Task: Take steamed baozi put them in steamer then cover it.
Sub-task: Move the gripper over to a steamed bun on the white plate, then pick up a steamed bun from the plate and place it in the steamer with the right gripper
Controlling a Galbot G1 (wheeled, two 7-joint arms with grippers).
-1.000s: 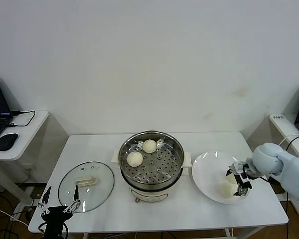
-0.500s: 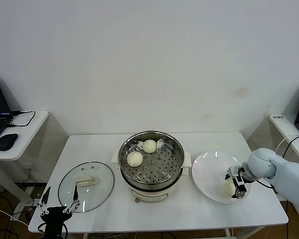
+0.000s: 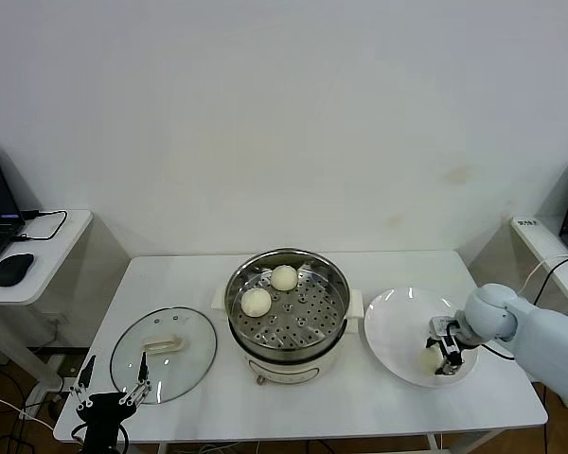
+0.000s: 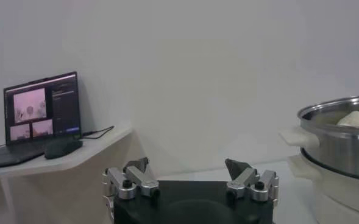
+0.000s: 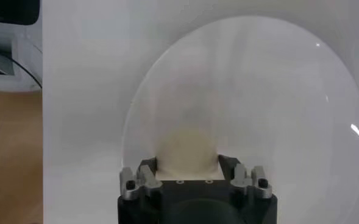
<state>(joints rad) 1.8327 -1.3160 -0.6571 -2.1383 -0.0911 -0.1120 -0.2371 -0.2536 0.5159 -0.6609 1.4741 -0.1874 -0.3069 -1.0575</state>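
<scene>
2 baozi (image 3: 270,289) in steamer (image 3: 288,307), cover (image 3: 164,353) left, plate (image 3: 393,326) right

The right arm is reaching in low from the right, its gripper (image 3: 444,357) pointing down with fingers (image 5: 228,165) pressing both sides of a baozi (image 5: 187,150). The left gripper (image 3: 114,388) is hanging parked at the lower left, fingers (image 4: 136,166) spread wide.

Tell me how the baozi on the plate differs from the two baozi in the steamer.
The baozi on the plate lies on a flat white plate at the robot's right; the two baozi in the steamer sit on the perforated floor of the steamer. The plate one sits between the fingers of the right claw; the steamer pair is untouched. All are round, smooth and cream-white.
</scene>
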